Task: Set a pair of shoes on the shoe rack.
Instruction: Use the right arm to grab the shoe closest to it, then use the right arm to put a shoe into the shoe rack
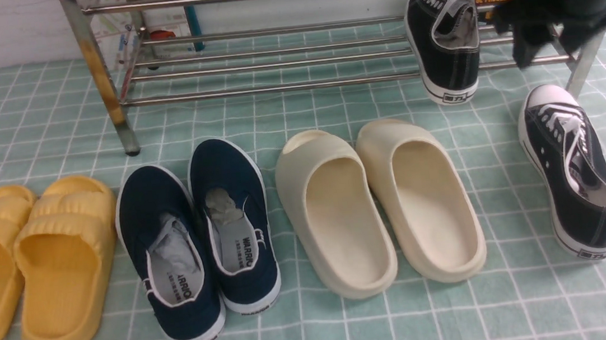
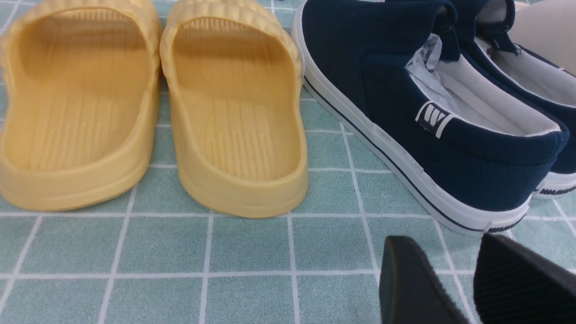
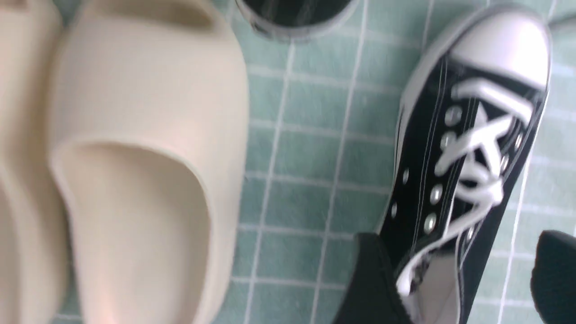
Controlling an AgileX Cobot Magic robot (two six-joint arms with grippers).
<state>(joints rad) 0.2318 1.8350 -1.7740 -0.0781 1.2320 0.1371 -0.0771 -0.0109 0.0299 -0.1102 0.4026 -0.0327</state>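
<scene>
The first sneaker [image 1: 444, 42] sits at the right end of the rack [image 1: 272, 89], toe inward, its heel jutting past the front bar. The second sneaker [image 1: 570, 170] stands upright on the checked cloth [image 1: 354, 333], in front of the rack's right leg and to the right of the cream slides [image 1: 380, 207].

I'd say half the job is done, and the step in hand is fetching that second shoe. The right claw [image 3: 454, 243] hangs above it, fingers spread wide and gripping nothing. In the blurred wrist view, the shoe's laces and opening line up between the two fingers.

The next move, I reckon, calls for a straight drop, a firm pinch on the collar, then a lift onto the bars beside its mate.

The left claw [image 2: 450, 279] sits low by the yellow slides [image 2: 153, 108] and navy shoes [image 2: 405, 112], fingers slightly parted and empty.
</scene>
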